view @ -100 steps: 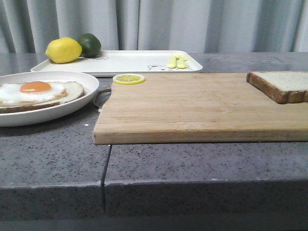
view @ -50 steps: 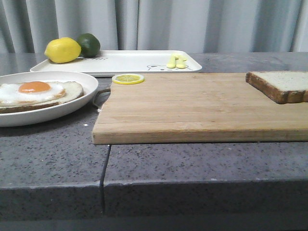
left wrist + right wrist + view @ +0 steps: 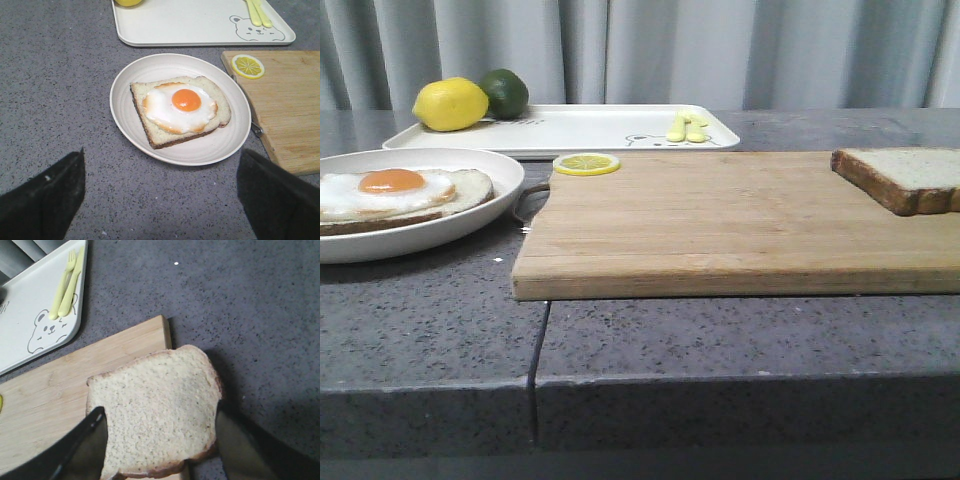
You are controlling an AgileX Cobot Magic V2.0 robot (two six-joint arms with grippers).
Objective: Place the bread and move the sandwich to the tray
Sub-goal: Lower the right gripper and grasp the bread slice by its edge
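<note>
Front view shows nothing's really done yet for us. Cutting board (image 3: 740, 220) sits mid-counter, the tray (image 3: 590, 128) behind it holds no sandwich so far. Plate (image 3: 470, 225) with the sandwich (image 3: 400, 192) is off to the left. The bread (image 3: 905, 178) lies at the board's right end. Our right gripper (image 3: 160, 450) is part open above and short of that slice, left gripper (image 3: 160, 192) hangs open near the plate, both empty.
</note>
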